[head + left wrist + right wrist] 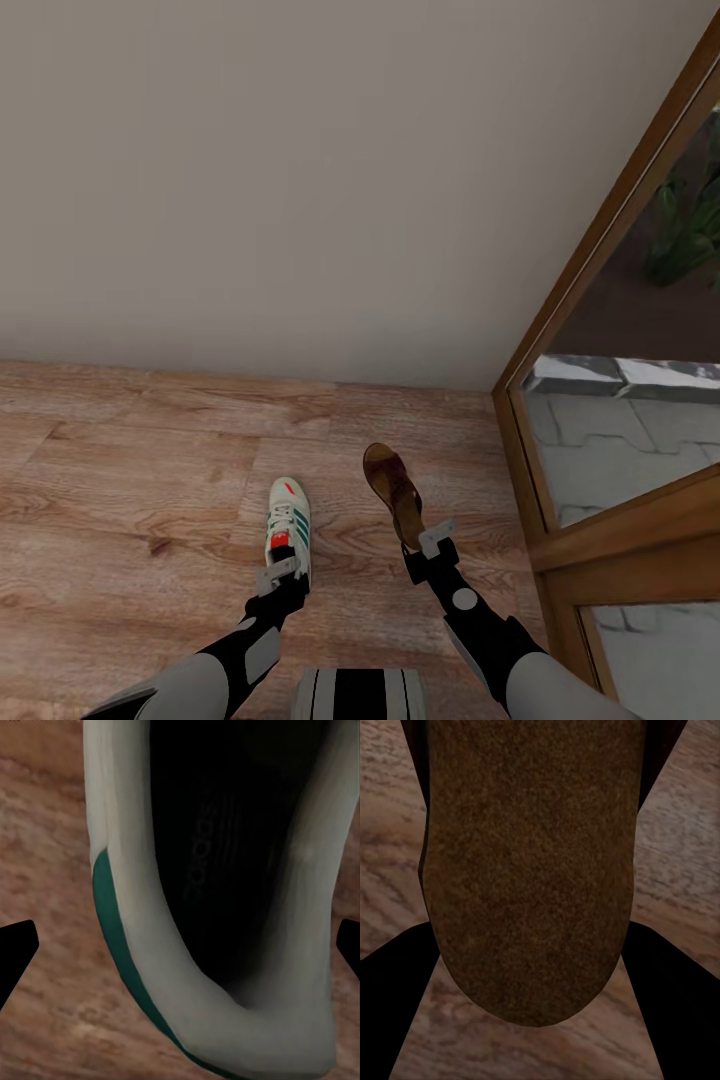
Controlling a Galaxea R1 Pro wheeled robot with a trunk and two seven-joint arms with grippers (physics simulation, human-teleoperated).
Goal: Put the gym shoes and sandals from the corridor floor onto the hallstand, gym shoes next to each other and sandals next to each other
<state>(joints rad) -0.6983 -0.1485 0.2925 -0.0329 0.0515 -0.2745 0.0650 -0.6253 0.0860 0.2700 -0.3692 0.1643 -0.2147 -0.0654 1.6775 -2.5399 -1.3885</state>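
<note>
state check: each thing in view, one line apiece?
gym shoe: heel end at the left gripper, toe pointing to the wall.
sandal: heel end at the right gripper, toe pointing to the wall.
left gripper: fingers either side of the shoe's heel; grip unclear.
right gripper: fingers flank the sandal's heel; grip unclear.
corridor floor: wood planks under both.

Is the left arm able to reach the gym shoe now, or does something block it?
Probably yes. The left gripper is already at the heel of the gym shoe, one of its fingers on each side of the heel, and nothing lies between them.
</note>
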